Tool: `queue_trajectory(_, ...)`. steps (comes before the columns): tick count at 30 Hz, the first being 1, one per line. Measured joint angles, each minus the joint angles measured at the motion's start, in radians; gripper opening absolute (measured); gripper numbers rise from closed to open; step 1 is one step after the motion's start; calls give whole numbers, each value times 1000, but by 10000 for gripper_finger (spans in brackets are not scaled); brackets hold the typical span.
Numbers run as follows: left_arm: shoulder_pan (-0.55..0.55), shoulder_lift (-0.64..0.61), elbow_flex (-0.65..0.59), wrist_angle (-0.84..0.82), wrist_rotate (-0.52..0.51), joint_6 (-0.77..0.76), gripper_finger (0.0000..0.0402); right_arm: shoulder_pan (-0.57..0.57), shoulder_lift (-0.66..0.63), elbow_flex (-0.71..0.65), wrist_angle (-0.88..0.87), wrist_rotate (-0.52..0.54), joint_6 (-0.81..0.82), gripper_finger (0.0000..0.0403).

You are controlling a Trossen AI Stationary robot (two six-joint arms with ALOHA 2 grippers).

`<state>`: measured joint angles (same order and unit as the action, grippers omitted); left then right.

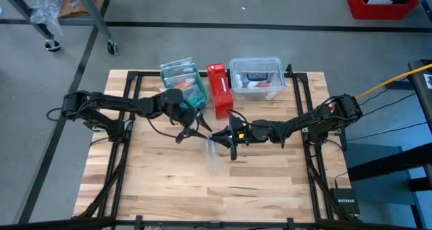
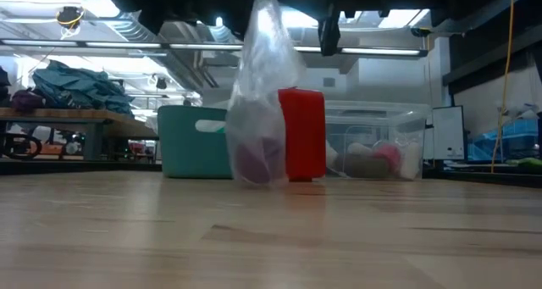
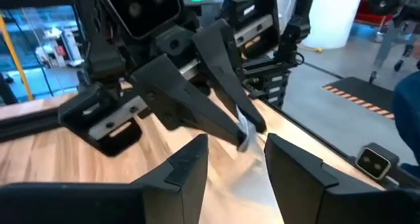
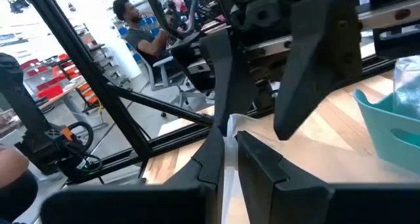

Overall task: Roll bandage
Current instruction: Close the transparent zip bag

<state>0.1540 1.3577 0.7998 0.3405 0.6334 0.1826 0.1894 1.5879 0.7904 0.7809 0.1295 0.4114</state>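
A clear plastic bag (image 2: 262,86) hangs over the table's middle, in front of the red box. A purple bandage (image 2: 258,160) lies coiled in the bag's bottom. My right gripper (image 4: 228,137) is shut on the bag's top. My left gripper (image 3: 236,155) is open right beside it, one finger on either side of the bag's upper part (image 3: 248,178). I cannot tell whether it touches the bag. In the high view the two grippers meet over the bag (image 1: 214,148), the left gripper (image 1: 200,127) on its left and the right gripper (image 1: 228,137) on its right. My right gripper pinches the bag's top edge (image 3: 243,131) between its two fingers. The fingers come from the table's right side, about level. The bag hangs upright below them, and its bottom with the bandage (image 2: 254,179) is above the table top.
Behind the bag stand a teal basket (image 1: 187,88), the red box (image 1: 219,88) and a clear plastic bin (image 1: 256,78) holding small items. The wooden table (image 1: 202,189) stretches toward the near edge. A person sits in the room beyond (image 4: 141,30).
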Motion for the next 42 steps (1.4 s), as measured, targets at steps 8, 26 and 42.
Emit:
queue_trajectory(8, -5, 6, 0, 41, 13, -29, 134, 0, 0, 2, -33, 0, 0, 40)
queue_trajectory(26, -10, 10, 0, 0, 13, 109, 6, 1, 0, 2, -23, 13, 7, 40)
queue_trajectory(42, -10, 10, -1, 6, 4, 112, 0, 0, -2, 2, -73, 23, 163, 40)
